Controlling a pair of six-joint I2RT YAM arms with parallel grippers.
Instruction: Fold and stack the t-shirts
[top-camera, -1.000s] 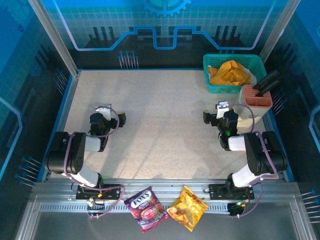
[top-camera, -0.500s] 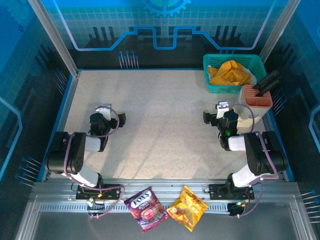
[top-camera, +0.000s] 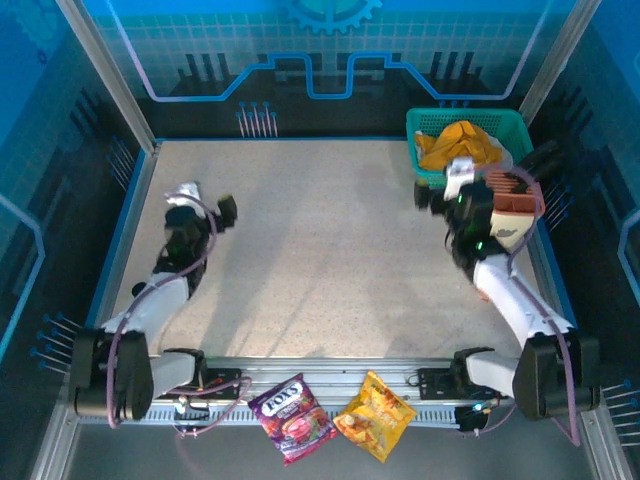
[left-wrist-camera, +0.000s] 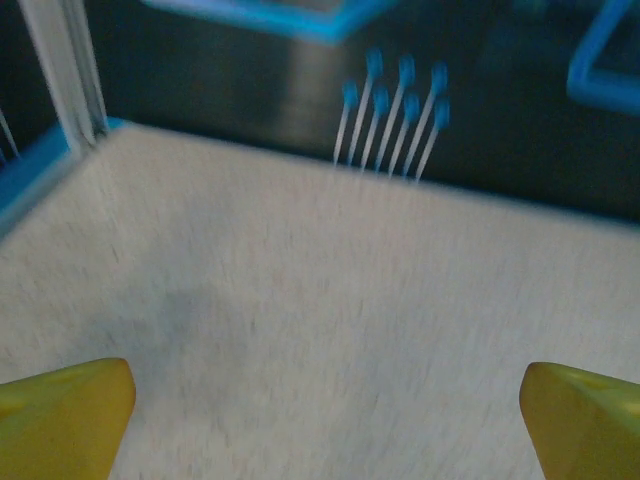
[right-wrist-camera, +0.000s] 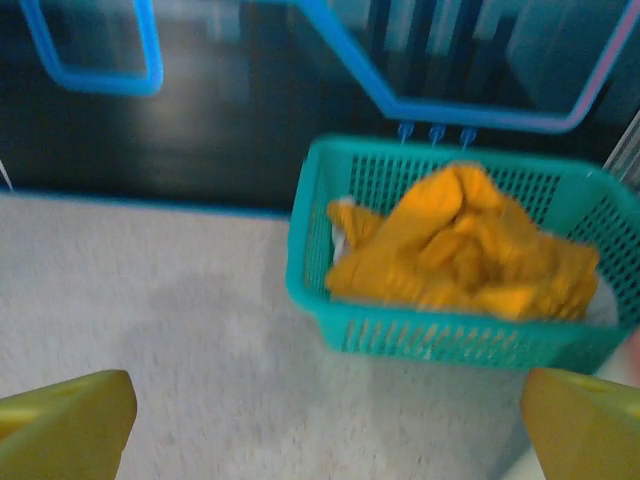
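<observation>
Snack packets (top-camera: 292, 415): two, on the near rail.
Left gripper (left-wrist-camera: 325, 378): wide apart, empty, over bare table (left-wrist-camera: 300, 280).
Right gripper (right-wrist-camera: 325, 378): wide apart, empty, facing the basket (right-wrist-camera: 420, 345).
Golden-orange t-shirt (right-wrist-camera: 460, 245): crumpled over the whitish t-shirt (right-wrist-camera: 341, 226), in the basket, far right.

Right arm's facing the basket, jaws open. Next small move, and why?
Probably ease the right gripper forward over the near wall of the teal basket, toward the golden-orange t-shirt. It lies bunched inside, ungrasped, and the open gripper is short of the basket.
</observation>
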